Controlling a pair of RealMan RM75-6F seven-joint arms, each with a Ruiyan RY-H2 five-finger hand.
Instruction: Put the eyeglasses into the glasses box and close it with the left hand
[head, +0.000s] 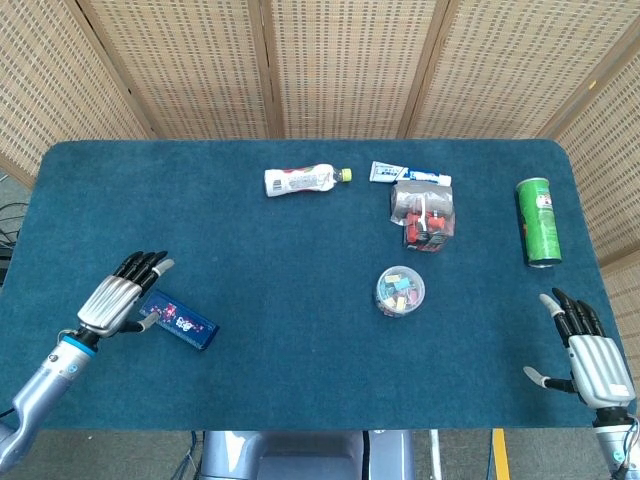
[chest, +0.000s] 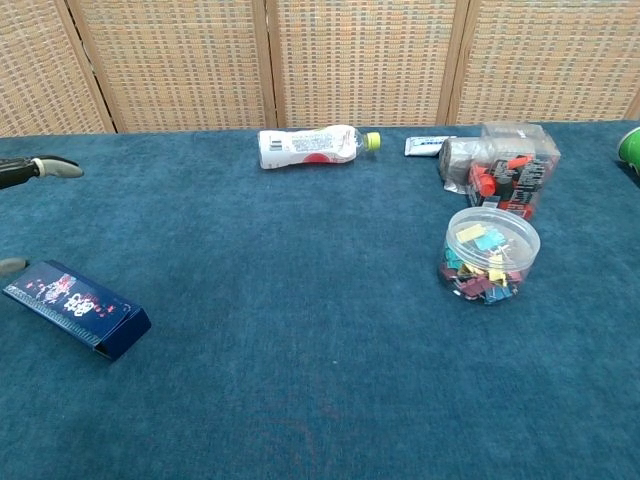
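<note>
Glasses box (head: 178, 320) lies closed, near left on blue table (head: 300, 340). Left hand (head: 118, 297) hovers just beside it, fingers spread, empty. Right hand (head: 590, 355) hovers near right, fingers apart, empty. Task looks finished; next move likely only withdrawing left arm.

bright, even overhead light, soft faint shadows, both views sharp without glare.
</note>
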